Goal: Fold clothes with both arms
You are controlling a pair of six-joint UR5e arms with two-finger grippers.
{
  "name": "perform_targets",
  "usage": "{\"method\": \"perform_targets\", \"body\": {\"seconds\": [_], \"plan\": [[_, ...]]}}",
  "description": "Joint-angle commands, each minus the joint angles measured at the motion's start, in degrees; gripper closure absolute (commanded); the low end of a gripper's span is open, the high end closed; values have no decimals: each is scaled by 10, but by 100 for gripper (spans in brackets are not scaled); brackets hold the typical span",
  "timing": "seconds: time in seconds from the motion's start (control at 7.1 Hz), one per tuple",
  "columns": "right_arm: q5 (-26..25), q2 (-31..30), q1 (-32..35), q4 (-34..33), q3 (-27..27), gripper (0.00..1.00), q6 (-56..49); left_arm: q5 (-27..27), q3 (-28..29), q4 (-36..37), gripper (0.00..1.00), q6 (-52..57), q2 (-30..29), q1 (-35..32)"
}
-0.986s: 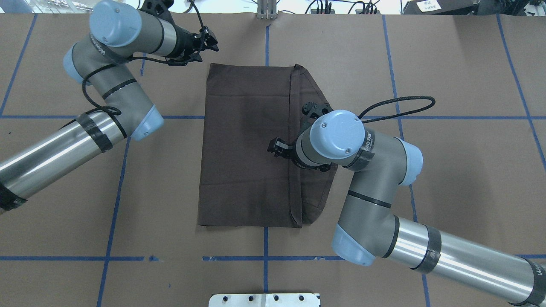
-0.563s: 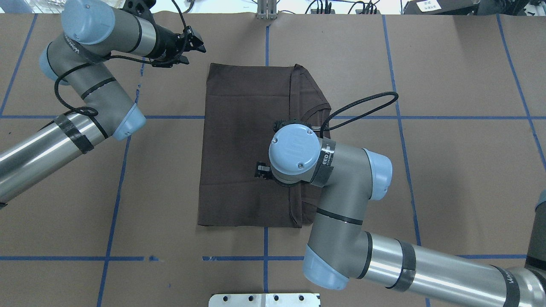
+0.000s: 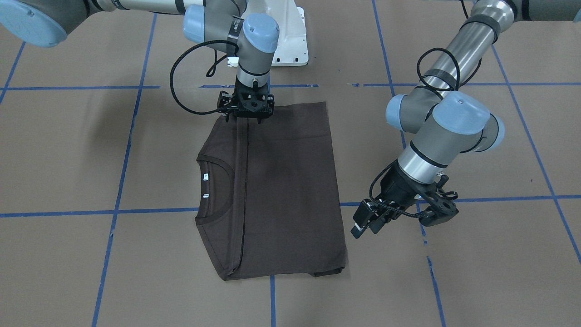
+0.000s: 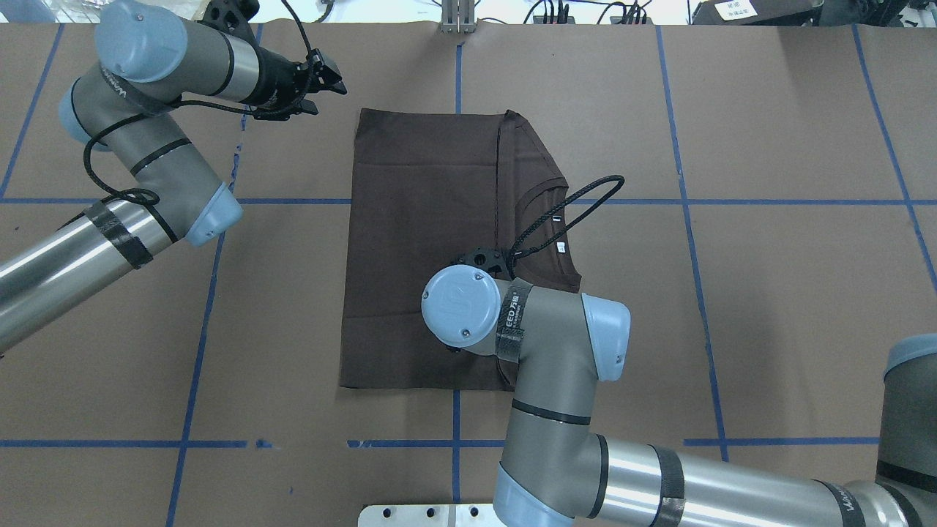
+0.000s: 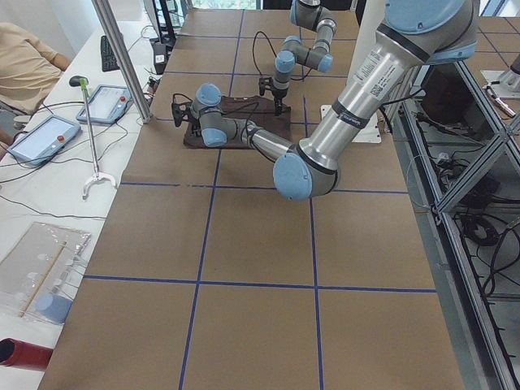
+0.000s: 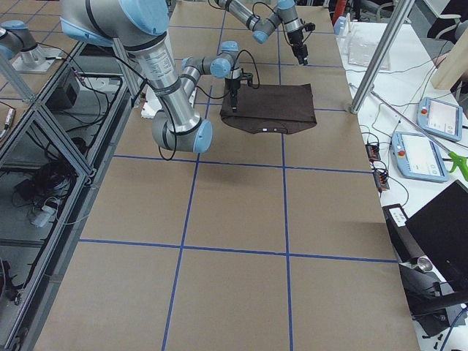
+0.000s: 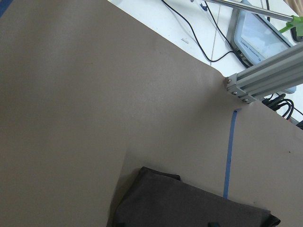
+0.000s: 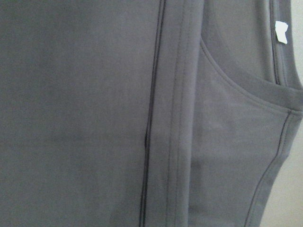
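The dark brown T-shirt (image 3: 290,181) lies flat and folded into a rectangle in the overhead view (image 4: 424,219), with its collar (image 3: 227,169) and white tags (image 4: 562,247) toward my right side. My right gripper (image 3: 247,119) points straight down at the shirt's edge nearest my base, by the fold line; it looks open and holds nothing. In the overhead view its own wrist hides it. Its camera shows mostly shirt fabric (image 8: 71,118). My left gripper (image 4: 337,79) is open and empty above bare table, off the shirt's far left corner (image 7: 156,177).
The white pedestal base (image 3: 290,45) stands just behind the shirt. An aluminium post (image 4: 457,15) rises at the table's far edge, with cables and tablets (image 7: 260,33) beyond it. Blue tape lines (image 4: 198,329) cross the brown table cover.
My right wrist has swung from the shirt's collar side across it toward the edge nearest my base. My left gripper has drawn back to the left, away from the far corner. The shirt has not moved.
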Motion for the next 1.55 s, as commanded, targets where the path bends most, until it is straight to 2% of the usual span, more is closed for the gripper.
{"method": "perform_targets", "body": {"seconds": [0.0,0.28,0.7,0.84,1.13,1.41], "plan": [[5,-10,-5,-4,-3,0,-15,0,0,-12,34,-4,4,0],[5,-16,-4,-41,14,0,-36,0,0,-12,34,-5,3,1],[5,-73,-2,-49,77,0,-44,0,0,-13,34,-5,4,1],[1,-97,2,-49,88,0,-49,0,0,-13,34,-5,3,1],[-3,-179,21,-48,160,0,-120,0,-1,-13,34,-5,4,1],[-4,-144,38,-39,155,0,-106,0,-12,-13,35,-14,4,1]]}}
